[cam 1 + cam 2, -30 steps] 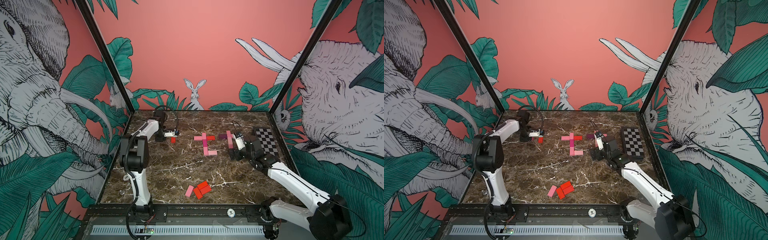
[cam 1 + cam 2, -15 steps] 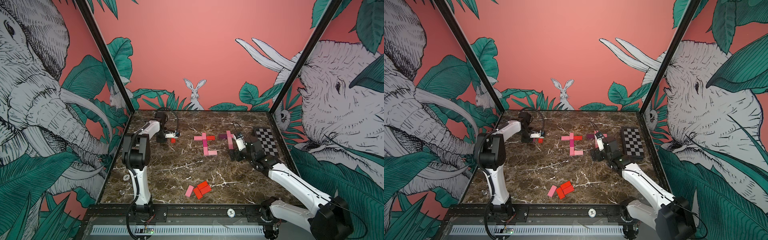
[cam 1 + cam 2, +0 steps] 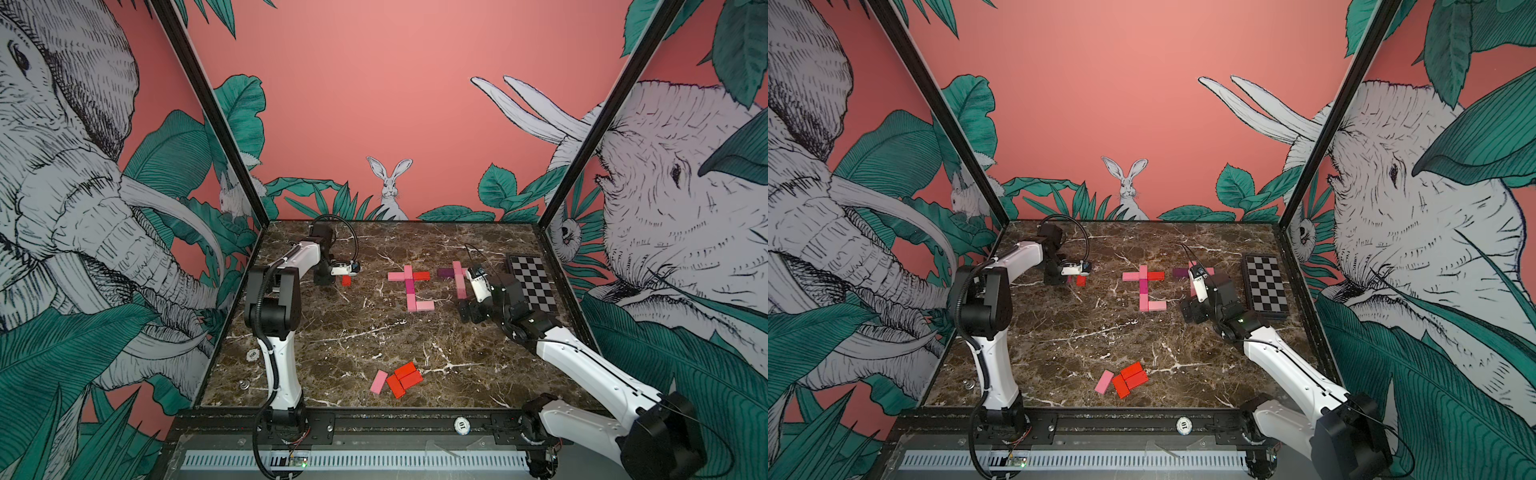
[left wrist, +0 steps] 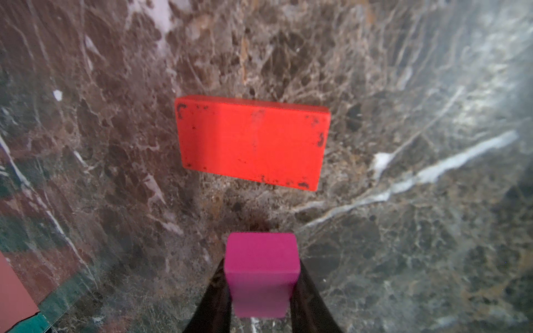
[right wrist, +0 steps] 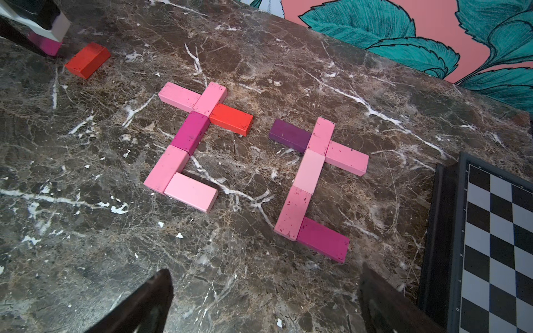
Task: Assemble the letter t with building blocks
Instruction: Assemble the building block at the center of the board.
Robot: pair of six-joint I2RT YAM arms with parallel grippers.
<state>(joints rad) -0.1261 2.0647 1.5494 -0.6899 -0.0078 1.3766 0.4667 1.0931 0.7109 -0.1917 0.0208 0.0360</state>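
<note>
Status: left gripper (image 4: 261, 291) is clamped on a magenta block (image 4: 261, 256) across its narrow sides, just beside a lone red block (image 4: 252, 141) lying flat on the marble table (image 3: 353, 332), well left of two built t shapes (image 5: 187, 138). Right gripper (image 5: 264, 301) hangs empty near them, fingers wide apart. Spare blocks (image 3: 397, 380) sit near the front edge. My call: lower square, butt flush to red, release once flat. Blocks are matte, chipped, sharp-edged slabs and likely slide on polished stone.
</note>
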